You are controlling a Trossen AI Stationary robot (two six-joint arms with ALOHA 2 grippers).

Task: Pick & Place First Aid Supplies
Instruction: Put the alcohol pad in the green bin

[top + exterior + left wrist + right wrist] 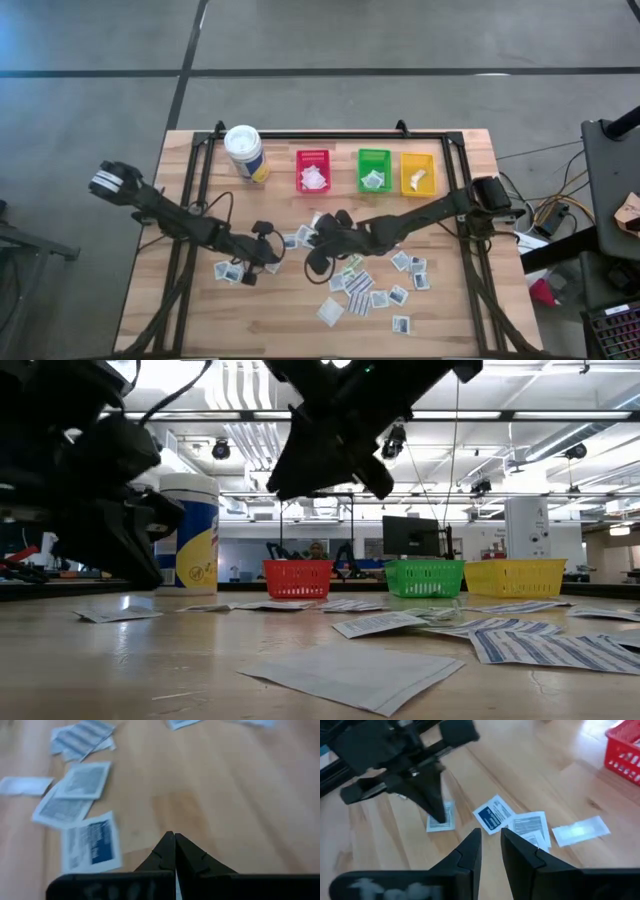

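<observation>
hovering right gripper [490, 840], jaws a bit apart, empty, near blue-print packet [492, 815]; maybe bumping left gripper [437, 812], jaws pressed together.

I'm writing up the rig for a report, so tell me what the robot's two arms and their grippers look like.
Both arms are dark, slim and jointed, with thin black cables looped along the links. The left arm carries a band with white stripes near its base end; the right arm has a boxy black housing at the table's edge. The left gripper and the right gripper each have two matte black, wedge-shaped fingers tapering to narrow tips.
</observation>
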